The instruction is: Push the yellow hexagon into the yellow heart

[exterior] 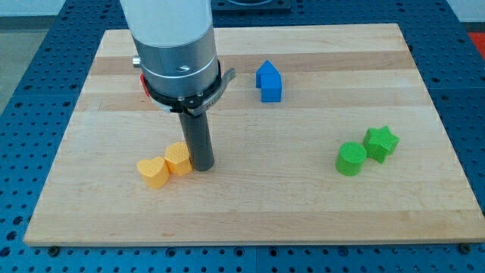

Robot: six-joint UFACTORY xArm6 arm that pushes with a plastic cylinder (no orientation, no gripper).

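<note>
Hexagon already against the heart

My tip point(201, 165) touches the yellow hexagon point(178, 159) on its right; the yellow heart point(153, 172) lies immediately left; this end effector has no jaws.

You're looking at a pale wood tabletop point(318, 205) with fine straight grain and a smooth, satin finish. It sits on a blue perforated base point(23, 68) that looks like painted metal. The arm's white housing point(167, 23) reads as glossy plastic or painted shell, and the ring point(180, 64) below it as brushed bare metal. The dark rod point(198, 136) looks matt. The yellow hexagon point(178, 158), yellow heart point(153, 172), blue block point(268, 82), green star point(380, 142) and green round block point(351, 158) all look like matt plastic.
</note>
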